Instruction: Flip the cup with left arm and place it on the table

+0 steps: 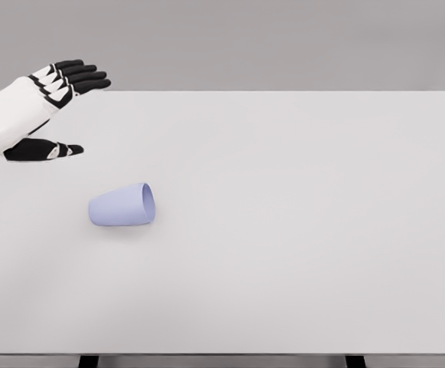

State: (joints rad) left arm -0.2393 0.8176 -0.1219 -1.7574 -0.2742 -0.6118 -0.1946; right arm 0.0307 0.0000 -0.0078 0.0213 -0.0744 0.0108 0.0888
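Pale lavender smooth cup on its side on the white bench, mouth rightward. Left robot hand spread wide, empty, well apart. Risk: rolling away under a glancing touch.

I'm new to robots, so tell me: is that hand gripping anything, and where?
Nothing. The left hand is open, apart from the cup, which lies on its side on the table.

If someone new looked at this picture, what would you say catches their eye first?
Probably the pale blue cup, lying on its side left of centre on the white table, its opening turned to the right. Next, the left hand at the upper left, fingers spread and holding nothing, apart from the cup. The right arm is not in view.
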